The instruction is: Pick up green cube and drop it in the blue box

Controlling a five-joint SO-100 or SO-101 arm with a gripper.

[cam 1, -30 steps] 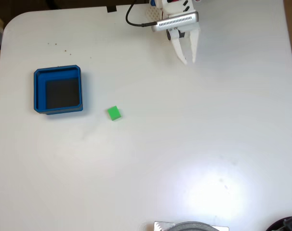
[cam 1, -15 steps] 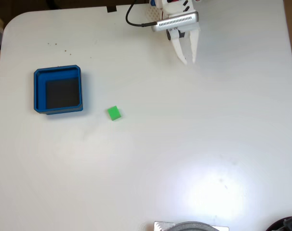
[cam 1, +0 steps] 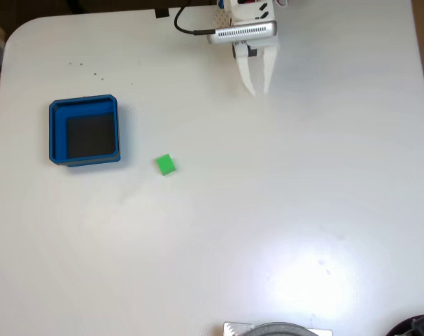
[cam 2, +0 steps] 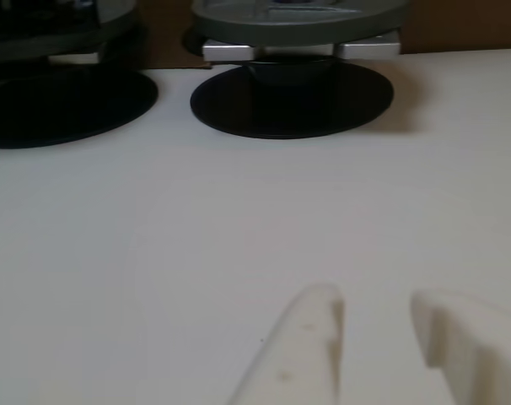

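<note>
Two white fingers of the hand [cam 1: 257,91] are hanging slightly parted and gripping nothing near the bench's [cam 1: 282,210] top edge in the fixed view. The green cube [cam 1: 166,164] is sitting well apart, down-left of the hand, and the blue box [cam 1: 84,130] is lying further left, beyond the cube.

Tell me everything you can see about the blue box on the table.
In the fixed view, the blue box is a square, shallow tray with thick bright blue walls, cut corners and a dark black floor. It looks like plastic. It sits flat on the white table, at the left side, with nothing inside. The green cube lies apart from it, to its lower right. The gripper is far away near the top edge, touching neither.
</note>
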